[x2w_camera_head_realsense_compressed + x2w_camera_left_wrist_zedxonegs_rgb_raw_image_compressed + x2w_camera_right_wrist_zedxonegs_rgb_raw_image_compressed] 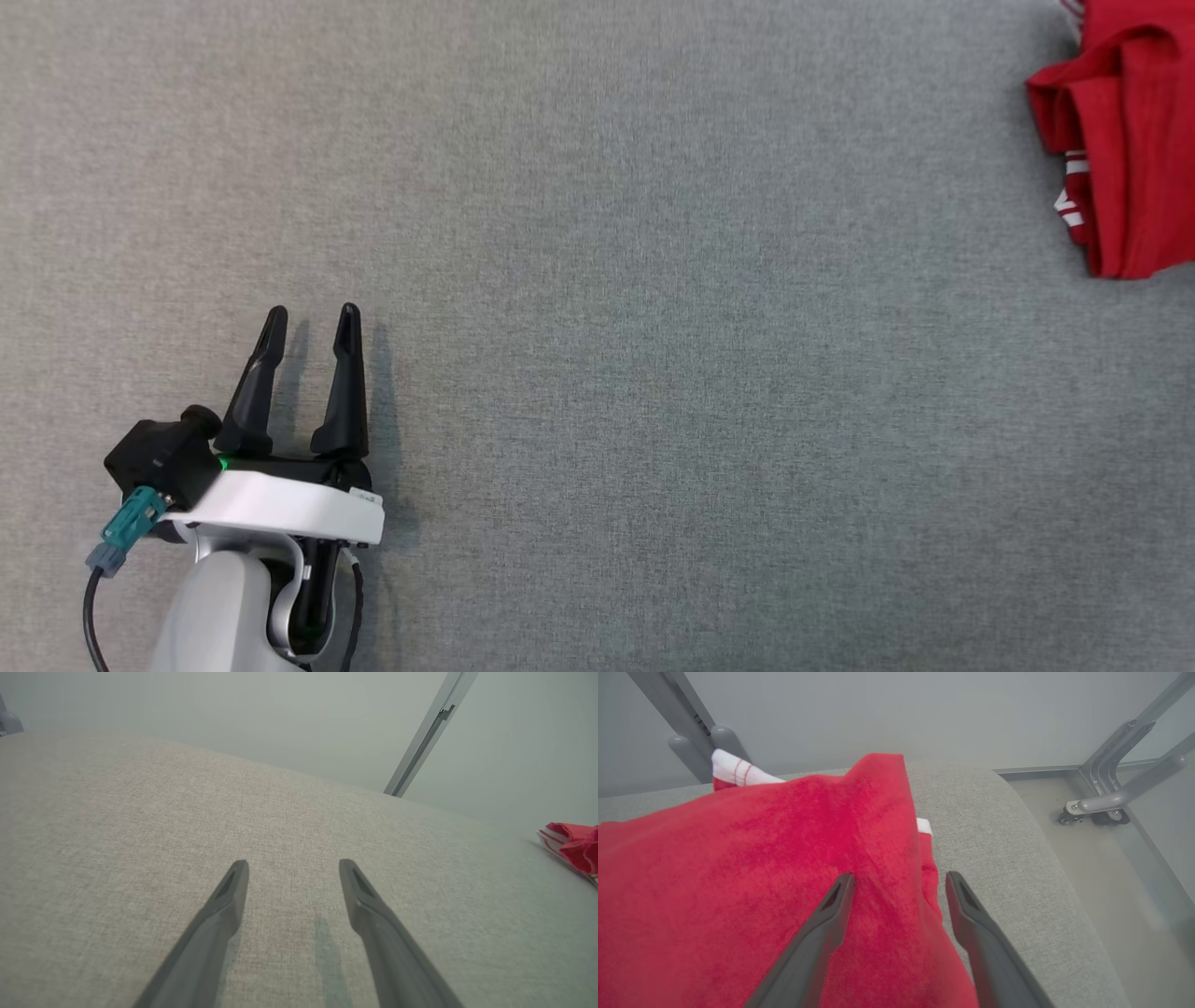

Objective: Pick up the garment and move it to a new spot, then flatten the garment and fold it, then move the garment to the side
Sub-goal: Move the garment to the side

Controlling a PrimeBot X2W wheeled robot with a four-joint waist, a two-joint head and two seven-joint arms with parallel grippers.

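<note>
The garment [1125,140] is red with white trim and lies bunched at the far right of the grey fabric surface [597,280]. A small part of the garment [577,849] shows at the right edge of the left wrist view. My left gripper [308,322] rests at the lower left, open and empty, far from the garment. In the left wrist view its fingers [293,865] stand apart over bare fabric. My right gripper [900,879] is open just above the garment [738,882], its fingers spread over a raised fold near the cloth's right edge, holding nothing.
The surface [1017,868] ends close to the right of the garment, dropping to a pale floor. Grey metal frame legs with a caster [1106,807] stand beyond that edge, and a metal post [677,714] rises behind the garment.
</note>
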